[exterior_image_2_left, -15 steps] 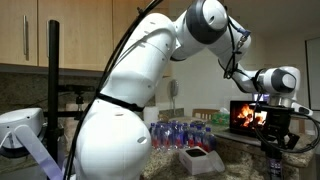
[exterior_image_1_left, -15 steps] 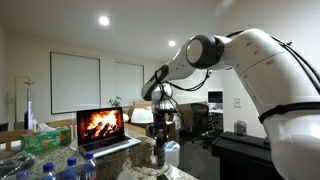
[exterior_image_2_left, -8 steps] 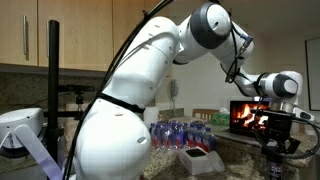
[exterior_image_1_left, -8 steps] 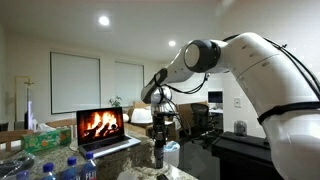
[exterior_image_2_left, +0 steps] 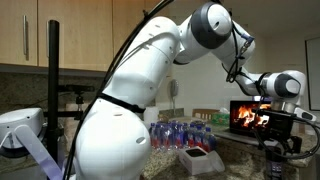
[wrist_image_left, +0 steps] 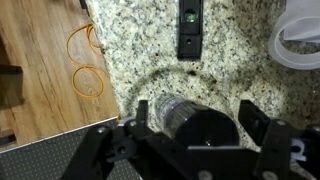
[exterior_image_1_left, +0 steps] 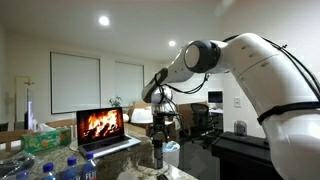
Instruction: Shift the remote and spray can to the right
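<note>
In the wrist view the spray can (wrist_image_left: pixel 190 125) stands upright on the granite counter (wrist_image_left: pixel 230 70), seen from above with its dark top towards me. My gripper (wrist_image_left: pixel 195 118) is open, with one finger on each side of the can and a small gap at the right finger. The remote (wrist_image_left: pixel 190 30), a dark flat slab, lies on the counter just beyond the can. In an exterior view my gripper (exterior_image_1_left: pixel 160 138) is lowered over the can (exterior_image_1_left: pixel 159 156) in front of the laptop. In an exterior view my gripper (exterior_image_2_left: pixel 277 148) hangs at the far right.
An open laptop (exterior_image_1_left: pixel 102 128) showing a fire picture stands beside the can. Several water bottles (exterior_image_1_left: pixel 55 168) lie at the counter's near end. A white round container (wrist_image_left: pixel 300 40) sits near the remote. The counter edge drops to a wooden floor with an orange cable (wrist_image_left: pixel 85 75).
My arm has shifted only slightly over the can in the first half second. The can and remote have not moved.
</note>
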You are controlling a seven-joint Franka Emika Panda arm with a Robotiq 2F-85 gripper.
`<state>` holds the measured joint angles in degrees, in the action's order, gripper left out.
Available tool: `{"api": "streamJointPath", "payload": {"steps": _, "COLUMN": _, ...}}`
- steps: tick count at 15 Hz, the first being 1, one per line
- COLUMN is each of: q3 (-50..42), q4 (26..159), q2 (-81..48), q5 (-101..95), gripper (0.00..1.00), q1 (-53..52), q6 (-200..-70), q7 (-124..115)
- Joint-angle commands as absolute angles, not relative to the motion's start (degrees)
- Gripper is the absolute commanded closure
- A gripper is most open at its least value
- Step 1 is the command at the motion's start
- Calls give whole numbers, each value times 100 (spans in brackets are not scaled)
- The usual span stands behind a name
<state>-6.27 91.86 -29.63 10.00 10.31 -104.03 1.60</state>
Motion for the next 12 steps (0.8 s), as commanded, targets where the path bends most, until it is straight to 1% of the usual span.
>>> {"api": "streamJointPath", "payload": {"steps": 1, "q3": -554, "q4": 9161, "q2": -2778, "q5": 1136, "gripper": 0, "q1": 1142, "q6": -10284, "q7": 245}}
{"api": "streamJointPath", "payload": {"steps": 4, "q3": -534, "q4": 9691, "q2": -1849, "q5": 994, "gripper": 0, "q1": 968, "q6": -10617, "q7": 289}}
{"api": "streamJointPath", "payload": {"steps": 7, "q3": -431, "q4": 9859, "q2": -1184, "q5": 681, "gripper": 0, "q1": 679, "q6": -10851, "q7": 290}}
{"api": "streamJointPath", "payload": {"steps": 12, "q3": -28, "q4": 9689, "q2": -442, "q5": -480, "gripper": 0, "q1": -187, "q6": -9890, "q7": -753}}
